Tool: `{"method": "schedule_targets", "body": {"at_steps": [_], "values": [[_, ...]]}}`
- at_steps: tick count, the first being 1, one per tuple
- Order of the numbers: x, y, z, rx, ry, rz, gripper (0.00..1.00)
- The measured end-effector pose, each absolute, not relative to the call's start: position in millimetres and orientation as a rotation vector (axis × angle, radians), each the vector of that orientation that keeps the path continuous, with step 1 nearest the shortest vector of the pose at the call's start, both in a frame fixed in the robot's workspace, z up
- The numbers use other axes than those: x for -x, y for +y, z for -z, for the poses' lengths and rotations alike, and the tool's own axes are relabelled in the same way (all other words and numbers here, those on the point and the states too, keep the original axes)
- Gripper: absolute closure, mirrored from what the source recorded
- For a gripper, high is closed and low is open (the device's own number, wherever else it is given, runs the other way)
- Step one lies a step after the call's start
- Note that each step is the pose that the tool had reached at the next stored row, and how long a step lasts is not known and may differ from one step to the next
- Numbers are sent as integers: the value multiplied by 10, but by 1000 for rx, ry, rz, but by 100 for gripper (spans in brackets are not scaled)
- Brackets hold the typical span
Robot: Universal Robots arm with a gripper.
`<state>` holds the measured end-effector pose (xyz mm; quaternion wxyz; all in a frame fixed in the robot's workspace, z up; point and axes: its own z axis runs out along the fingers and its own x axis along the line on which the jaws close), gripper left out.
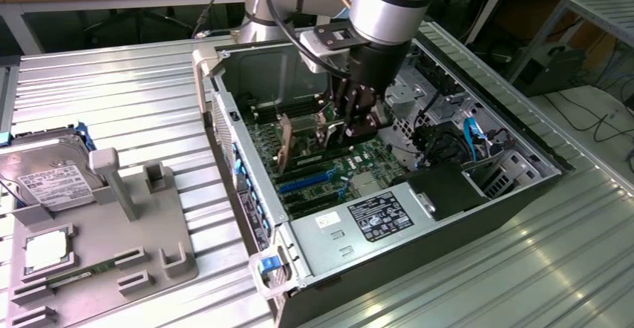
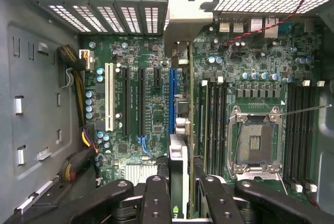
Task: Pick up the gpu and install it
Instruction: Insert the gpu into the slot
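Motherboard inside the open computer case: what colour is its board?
The motherboard is green; the wrist view shows it best.

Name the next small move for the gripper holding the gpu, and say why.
Probably a slight sideways nudge toward the blue slot before any lowering. The gripper holds the gpu edge-on over the motherboard, bracket by the rear openings, and the card's edge seems to sit just on the CPU socket side of that slot.
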<state>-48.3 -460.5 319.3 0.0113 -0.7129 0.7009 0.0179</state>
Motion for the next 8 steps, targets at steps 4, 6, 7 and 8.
{"method": "schedule_targets", "body": {"at_steps": [4, 6, 7, 8], "values": [[485, -4605, -3156, 2223, 2186, -54, 73], [487, -4604, -3138, 2223, 2186, -54, 73], [490, -4602, -3131, 2223, 2186, -54, 73], [494, -4601, -3125, 2223, 2186, -54, 73]]}}
